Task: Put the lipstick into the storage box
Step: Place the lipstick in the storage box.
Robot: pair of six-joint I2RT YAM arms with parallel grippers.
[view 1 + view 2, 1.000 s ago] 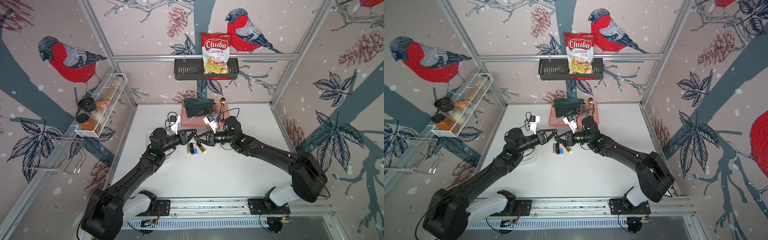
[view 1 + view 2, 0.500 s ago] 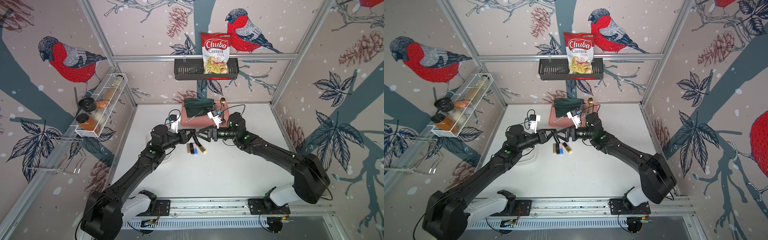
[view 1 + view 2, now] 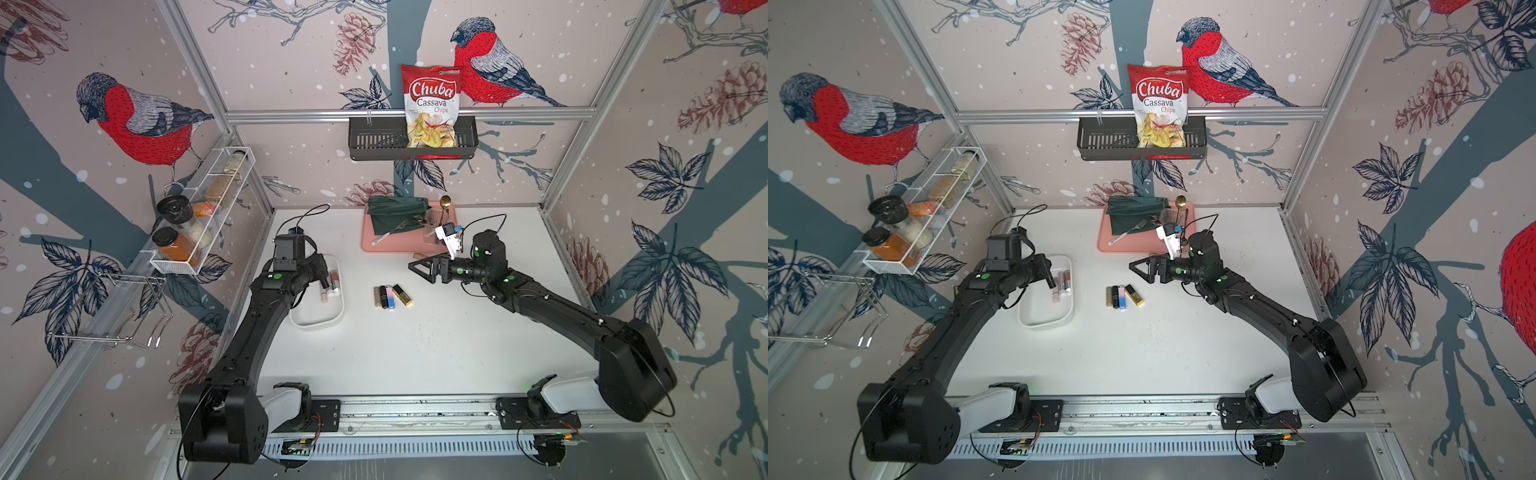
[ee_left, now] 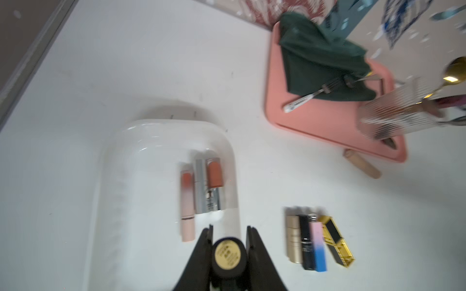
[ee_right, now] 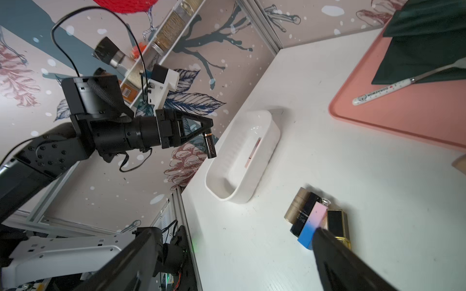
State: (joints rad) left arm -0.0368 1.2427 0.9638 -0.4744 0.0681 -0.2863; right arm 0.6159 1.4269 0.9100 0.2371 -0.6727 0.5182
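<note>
1. Progress sits near the middle: three lipsticks (image 4: 201, 186) lie side by side inside the white storage box (image 4: 161, 123), close to one long wall.
2. We see the left end effector (image 4: 229, 234) clamped on a black lipstick (image 4: 229, 254) with a gold end. It hangs above the box, clear of its floor. We judge that this one only needs lowering and letting go.
3. Outside the box, a row of four lipsticks (image 3: 390, 296) lies on the table (image 3: 415, 353), each touching the next: a gold tube (image 4: 293, 236), a black tube (image 4: 306, 241), a pink-to-blue tube (image 4: 319, 244) and a black-and-gold square case (image 4: 338, 241).
4. The right end effector (image 3: 417, 270) hovers between that row and the pink tray (image 3: 374, 245), fingers spread wide with nothing between them.
5. A tan tube (image 4: 363, 163) lies at the tray's edge; we cannot tell whether it is another lipstick.
6. We count three stored, one about to go in, and at least four left to fetch.
</note>
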